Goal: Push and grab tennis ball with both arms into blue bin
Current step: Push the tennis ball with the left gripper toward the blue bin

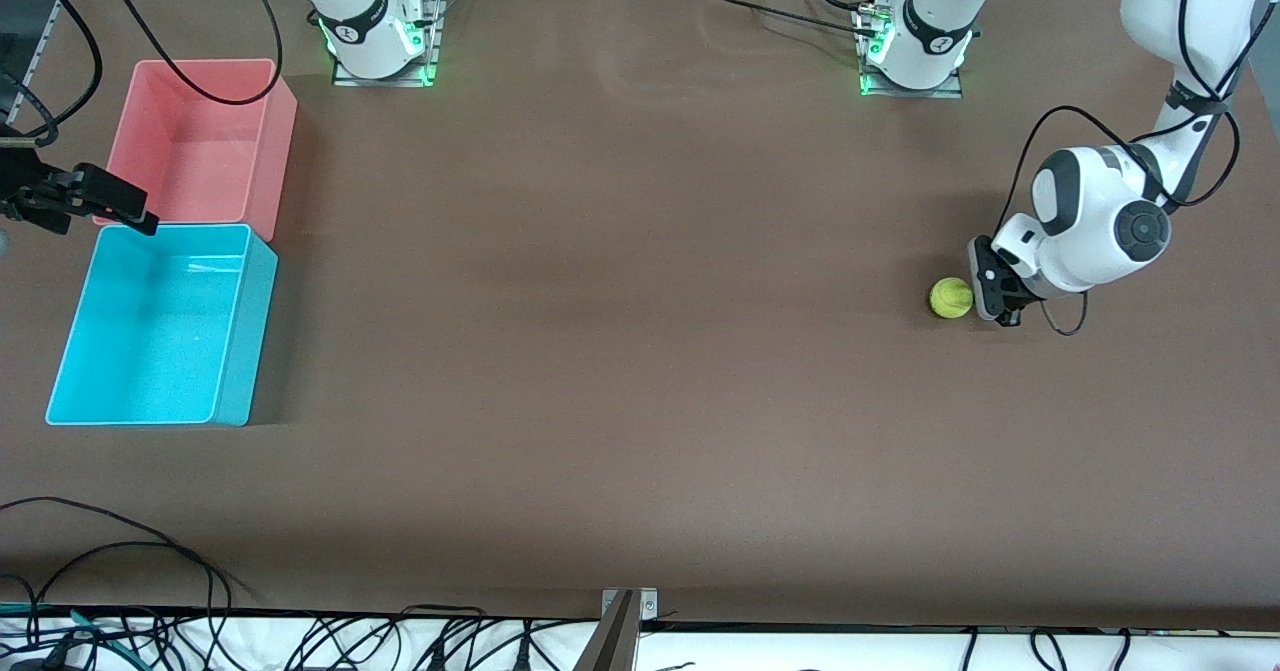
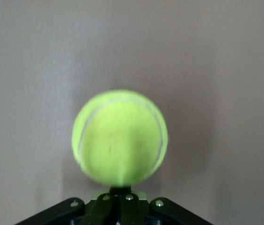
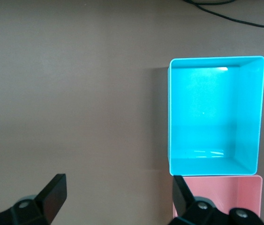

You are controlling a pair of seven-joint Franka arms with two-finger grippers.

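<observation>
Front view: a small fuzzy yellow-green tennis ball [image 1: 951, 298] rests on the brown table [image 1: 620, 351] toward the left arm's end. The left gripper [image 1: 990, 296], black and low at the table, stands just beside the ball with its fingers clenched together, grasping nothing. A bright cyan-blue rectangular plastic bin [image 1: 240, 331] sits at the right arm's end, touching a same-sized pink plastic bin [image 1: 275, 151] that lies farther from the camera. The right gripper [image 1: 125, 206] hangs over the seam between the two bins.

Left wrist view: the ball [image 2: 120, 137] sits directly at the tips of the closed fingers [image 2: 121, 197].

Right wrist view: the spread, released fingers [image 3: 52, 194] hold nothing; the blue bin [image 3: 259, 112] and pink bin [image 3: 244, 194] lie below.
</observation>
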